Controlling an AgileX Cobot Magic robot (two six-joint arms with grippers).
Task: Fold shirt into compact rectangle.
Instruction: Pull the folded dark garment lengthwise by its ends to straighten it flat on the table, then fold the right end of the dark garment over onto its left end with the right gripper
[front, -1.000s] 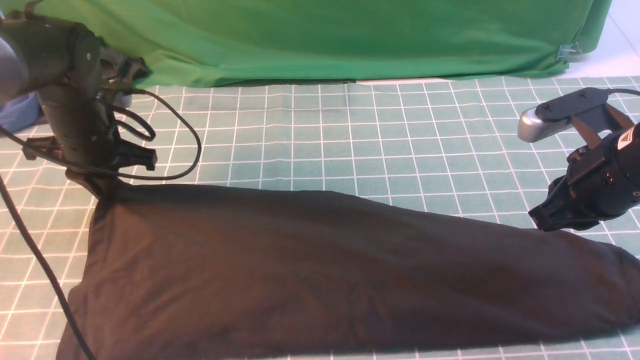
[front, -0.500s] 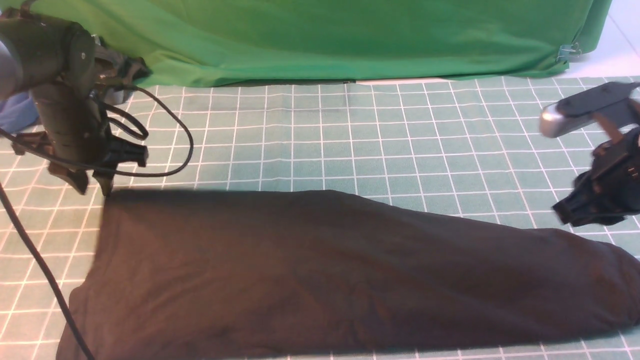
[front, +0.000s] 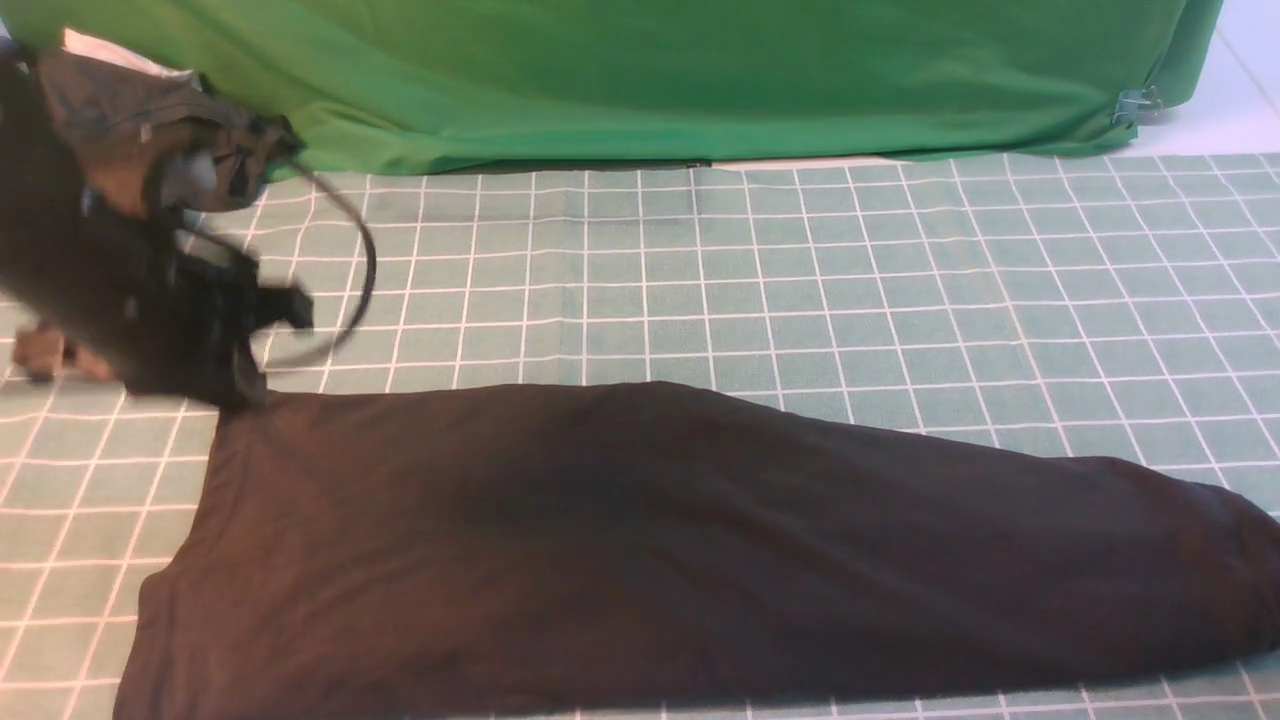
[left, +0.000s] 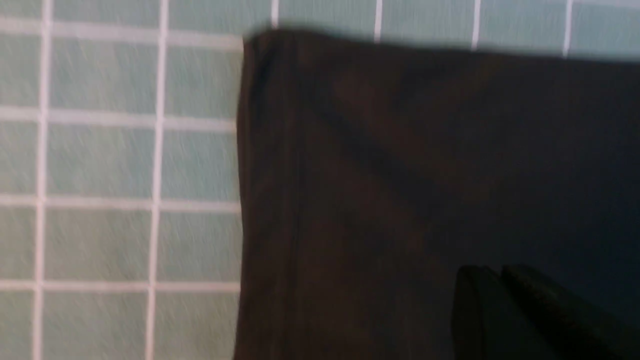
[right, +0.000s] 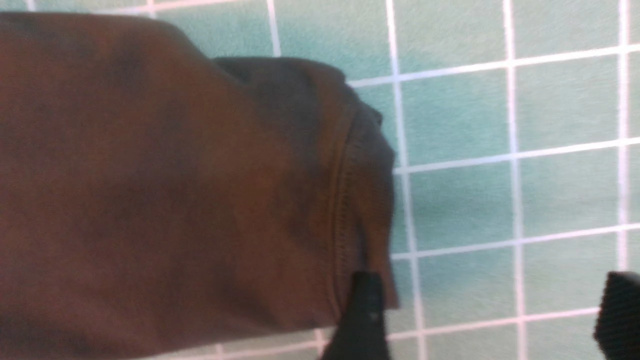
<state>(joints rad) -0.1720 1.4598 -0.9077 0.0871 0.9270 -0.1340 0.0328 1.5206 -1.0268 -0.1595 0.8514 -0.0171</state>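
Note:
The black shirt (front: 640, 540) lies folded into a long band across the checked mat (front: 700, 280), its print hidden. Blurred by motion, my left arm (front: 150, 300) hangs at the shirt's far left corner. In the left wrist view my left gripper (left: 492, 280) is shut with nothing in it, just above the shirt (left: 400, 175) near its corner. My right gripper (right: 492, 312) is out of the front view. Its wrist view shows it open over bare mat, one finger (right: 367, 310) overlapping the stitched end of the shirt (right: 175, 175).
A green backdrop cloth (front: 640, 80) drapes along the far edge of the mat, held by a metal clip (front: 1135, 103) at the right. A dark grey bundle of cloth (front: 130, 120) sits at the far left behind my left arm.
My left gripper let go of the shirt's far left corner, which dropped flat, then shut again empty. My right arm pulled away to the right, out of the front view, and opened.

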